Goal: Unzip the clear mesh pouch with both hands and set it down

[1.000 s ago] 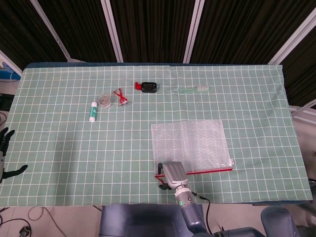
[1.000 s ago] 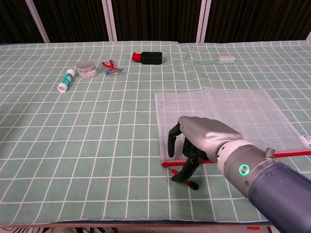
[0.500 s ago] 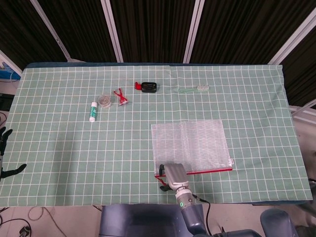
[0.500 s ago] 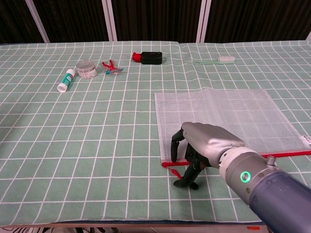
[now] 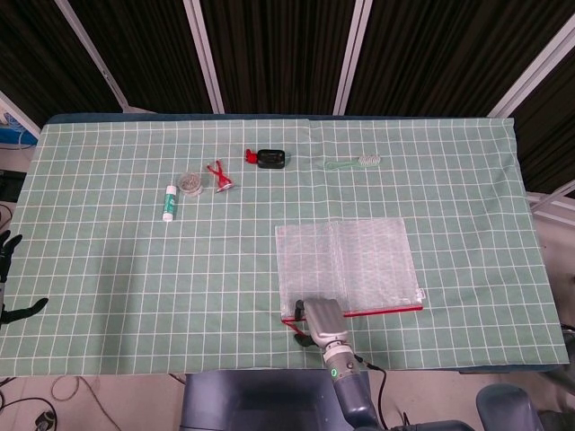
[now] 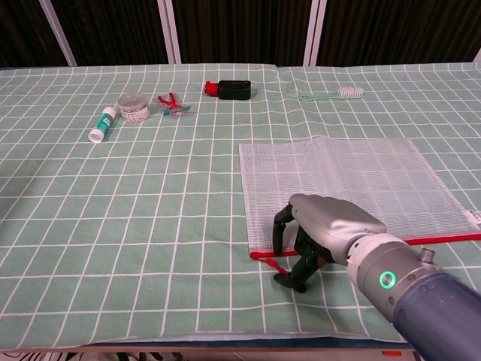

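Dark slatted panels with pale diagonal frames stand behind the table (image 5: 108, 269), which is covered by a green cloth with a white grid. On the right half, toward the near edge, the clear mesh pouch (image 5: 348, 265) (image 6: 353, 180) lies flat, its red zipper edge (image 5: 386, 310) (image 6: 443, 239) running along the near side.

Right hand (image 5: 322, 321) (image 6: 327, 226) rests at the near-left corner of the pouch, palm down, its dark fingers (image 6: 279, 232) curled downward. Some fingertips touch the cloth just in front of the zipper's left end, where a short red tab (image 6: 274, 265) lies on the table. Whether the fingers actually pinch that tab cannot be told from either view.

Left hand (image 5: 9, 278) shows only in the head view, at the far left edge beyond the table, dark fingers spread apart and holding nothing.

Along the far side, well apart from the pouch, sit a green-and-white tube with a white cap (image 5: 169, 202) (image 6: 101, 124), a small round clear container (image 5: 190, 183) (image 6: 134, 105), a red clip (image 5: 219, 174) (image 6: 172, 103), a black and red object (image 5: 267, 159) (image 6: 231, 89), and a pale green toothbrush (image 5: 353, 162) (image 6: 333, 94)
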You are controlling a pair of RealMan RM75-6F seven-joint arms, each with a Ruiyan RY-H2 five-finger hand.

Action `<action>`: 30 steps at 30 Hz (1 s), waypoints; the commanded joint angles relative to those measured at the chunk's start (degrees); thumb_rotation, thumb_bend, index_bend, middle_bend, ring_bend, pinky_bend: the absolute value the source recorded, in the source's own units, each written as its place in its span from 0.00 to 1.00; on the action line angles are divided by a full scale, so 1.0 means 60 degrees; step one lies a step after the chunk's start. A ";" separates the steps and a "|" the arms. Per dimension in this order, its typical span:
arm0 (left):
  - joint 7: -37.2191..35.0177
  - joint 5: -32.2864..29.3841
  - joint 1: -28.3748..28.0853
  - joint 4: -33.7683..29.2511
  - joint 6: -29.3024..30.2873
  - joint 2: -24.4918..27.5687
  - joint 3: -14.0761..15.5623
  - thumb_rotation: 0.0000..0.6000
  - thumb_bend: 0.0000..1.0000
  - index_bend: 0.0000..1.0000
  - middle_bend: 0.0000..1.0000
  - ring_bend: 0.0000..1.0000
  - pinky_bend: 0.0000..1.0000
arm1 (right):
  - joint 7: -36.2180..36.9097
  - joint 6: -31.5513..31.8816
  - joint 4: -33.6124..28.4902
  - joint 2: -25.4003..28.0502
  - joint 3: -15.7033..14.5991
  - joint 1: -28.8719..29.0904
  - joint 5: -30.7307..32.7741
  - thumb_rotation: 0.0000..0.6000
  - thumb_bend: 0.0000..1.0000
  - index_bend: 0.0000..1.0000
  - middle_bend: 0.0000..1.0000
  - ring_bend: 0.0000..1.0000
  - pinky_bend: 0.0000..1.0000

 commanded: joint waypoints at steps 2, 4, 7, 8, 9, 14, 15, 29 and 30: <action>-0.0009 -0.0003 0.0001 -0.0008 -0.0002 0.0004 -0.0001 1.00 0.01 0.00 0.00 0.00 0.00 | -0.0038 0.0036 -0.0030 -0.0011 0.0023 -0.0044 -0.0005 1.00 0.33 0.53 1.00 1.00 1.00; -0.0020 -0.0011 0.0002 -0.0012 -0.0005 0.0007 -0.0003 1.00 0.01 0.00 0.00 0.00 0.00 | -0.0044 0.0049 -0.0067 -0.0005 0.0045 -0.0070 -0.0002 1.00 0.33 0.53 1.00 1.00 1.00; -0.0028 -0.0029 -0.0001 -0.0026 -0.0025 0.0012 -0.0005 1.00 0.01 0.00 0.00 0.00 0.00 | -0.0042 0.0074 -0.0139 0.0018 0.0054 -0.0119 -0.0029 1.00 0.33 0.53 1.00 1.00 1.00; -0.0031 -0.0035 -0.0003 -0.0031 -0.0035 0.0016 -0.0005 1.00 0.01 0.00 0.00 0.00 0.00 | -0.0061 0.0082 -0.0148 0.0022 0.0054 -0.0131 -0.0033 1.00 0.33 0.53 1.00 1.00 1.00; -0.0033 -0.0035 -0.0004 -0.0034 -0.0036 0.0019 -0.0005 1.00 0.01 0.00 0.00 0.00 0.00 | -0.0072 0.0084 -0.0153 0.0025 0.0058 -0.0141 -0.0027 1.00 0.34 0.53 1.00 1.00 1.00; -0.0055 -0.0038 0.0002 -0.0050 -0.0030 0.0028 -0.0008 1.00 0.01 0.00 0.00 0.00 0.00 | -0.0138 0.0071 -0.0154 0.0031 0.0070 -0.0182 0.0023 1.00 0.36 0.54 1.00 1.00 1.00; -0.0059 -0.0039 0.0002 -0.0053 -0.0035 0.0030 -0.0006 1.00 0.01 0.00 0.00 0.00 0.00 | -0.0162 0.0065 -0.0155 0.0032 0.0074 -0.0191 0.0052 1.00 0.36 0.54 1.00 1.00 1.00; -0.0141 -0.0046 0.0005 -0.0080 -0.0062 0.0058 -0.0001 1.00 0.01 0.00 0.00 0.00 0.00 | -0.0283 0.0068 -0.0244 0.0053 0.0002 -0.0332 0.0189 1.00 0.39 0.56 1.00 1.00 1.00; -0.0146 -0.0046 0.0004 -0.0082 -0.0065 0.0059 -0.0001 1.00 0.01 0.00 0.00 0.00 0.00 | -0.0286 0.0074 -0.0255 0.0053 -0.0001 -0.0340 0.0181 1.00 0.39 0.56 1.00 1.00 1.00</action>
